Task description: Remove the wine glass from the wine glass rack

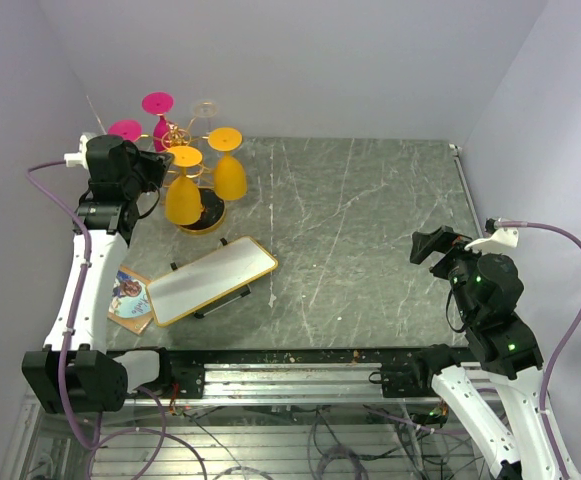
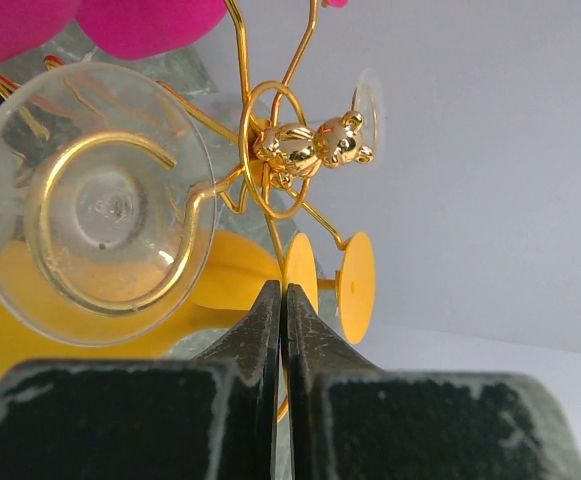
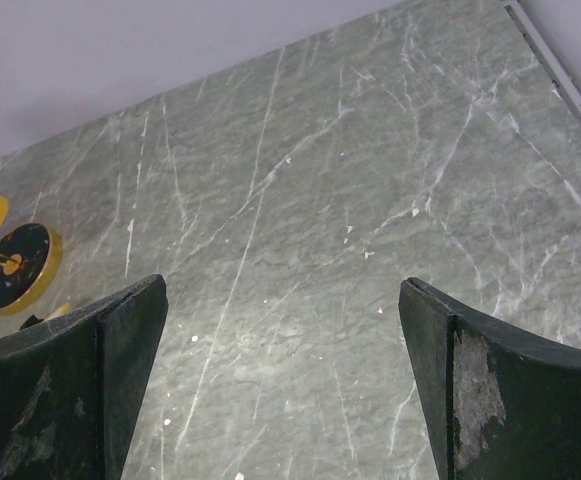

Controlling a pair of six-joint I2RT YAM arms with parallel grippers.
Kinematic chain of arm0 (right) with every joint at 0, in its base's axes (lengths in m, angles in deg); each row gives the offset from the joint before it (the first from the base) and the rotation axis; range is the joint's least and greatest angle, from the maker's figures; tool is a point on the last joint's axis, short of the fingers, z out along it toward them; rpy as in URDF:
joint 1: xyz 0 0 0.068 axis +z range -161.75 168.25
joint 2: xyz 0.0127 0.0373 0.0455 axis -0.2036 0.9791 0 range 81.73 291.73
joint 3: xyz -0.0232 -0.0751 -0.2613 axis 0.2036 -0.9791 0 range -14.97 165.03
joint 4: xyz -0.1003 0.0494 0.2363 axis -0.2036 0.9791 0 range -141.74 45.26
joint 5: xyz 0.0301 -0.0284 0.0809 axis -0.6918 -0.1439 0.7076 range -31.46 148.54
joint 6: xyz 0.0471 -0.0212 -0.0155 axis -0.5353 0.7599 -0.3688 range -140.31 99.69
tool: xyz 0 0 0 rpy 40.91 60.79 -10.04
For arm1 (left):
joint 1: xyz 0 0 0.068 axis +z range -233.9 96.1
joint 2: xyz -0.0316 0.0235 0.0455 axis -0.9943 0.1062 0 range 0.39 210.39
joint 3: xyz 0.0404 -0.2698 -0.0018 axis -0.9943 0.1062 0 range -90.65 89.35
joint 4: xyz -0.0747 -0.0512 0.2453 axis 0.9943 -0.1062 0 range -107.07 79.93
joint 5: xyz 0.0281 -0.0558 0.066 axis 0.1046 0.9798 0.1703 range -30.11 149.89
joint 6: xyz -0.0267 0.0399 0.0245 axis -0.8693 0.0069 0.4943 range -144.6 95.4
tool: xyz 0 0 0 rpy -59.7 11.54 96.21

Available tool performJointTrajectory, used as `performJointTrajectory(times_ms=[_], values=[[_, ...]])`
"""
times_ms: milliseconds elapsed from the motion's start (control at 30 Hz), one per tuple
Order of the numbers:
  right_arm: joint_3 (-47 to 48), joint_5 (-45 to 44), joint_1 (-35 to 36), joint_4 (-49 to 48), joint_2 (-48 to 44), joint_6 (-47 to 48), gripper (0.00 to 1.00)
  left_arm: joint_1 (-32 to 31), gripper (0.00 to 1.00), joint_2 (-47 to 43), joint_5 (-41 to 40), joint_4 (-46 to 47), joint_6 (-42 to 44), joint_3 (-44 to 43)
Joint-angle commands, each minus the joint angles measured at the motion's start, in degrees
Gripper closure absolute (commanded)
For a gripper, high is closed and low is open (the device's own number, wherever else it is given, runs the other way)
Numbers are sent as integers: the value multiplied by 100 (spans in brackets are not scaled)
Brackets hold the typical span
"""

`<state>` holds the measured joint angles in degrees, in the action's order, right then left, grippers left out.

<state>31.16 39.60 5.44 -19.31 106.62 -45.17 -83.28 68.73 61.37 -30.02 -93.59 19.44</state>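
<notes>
The gold wire wine glass rack [image 1: 175,135] stands at the back left on its round black base [image 1: 210,214]. Upside down on it hang two yellow glasses [image 1: 183,195], two pink glasses [image 1: 158,104] and two clear glasses [image 1: 205,108]. My left gripper [image 1: 156,166] is right at the rack. In the left wrist view its jaws [image 2: 281,292] are pressed shut, with nothing seen between them. Their tips are just in front of a yellow glass foot [image 2: 303,272]. A clear glass foot [image 2: 100,205] sits in a gold ring loop up left. My right gripper [image 1: 428,246] is open and empty, far right.
A white board with a yellow rim [image 1: 210,280] lies on the marble table [image 1: 370,230] in front of the rack. A small picture card [image 1: 130,298] lies to its left. The rack's base also shows in the right wrist view [image 3: 10,265]. Walls stand close behind and left.
</notes>
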Motion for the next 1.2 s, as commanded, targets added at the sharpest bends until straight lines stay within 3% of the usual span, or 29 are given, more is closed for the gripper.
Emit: performJointTrajectory(times_ms=[0, 133, 567, 1167], values=[[-60, -114, -38, -46, -19, -44, 0, 88, 93, -63, -113, 86, -207, -126], [-62, -128, -40, -47, -27, -39, 0, 87, 93, 110, 83, 71, -264, -230], [-62, -154, -46, -35, -19, -56, 1, 190, 93, -407, -349, -28, -399, 109], [-56, -106, -49, -28, 66, -55, 0, 205, 93, -1283, -805, -1060, -498, 104]])
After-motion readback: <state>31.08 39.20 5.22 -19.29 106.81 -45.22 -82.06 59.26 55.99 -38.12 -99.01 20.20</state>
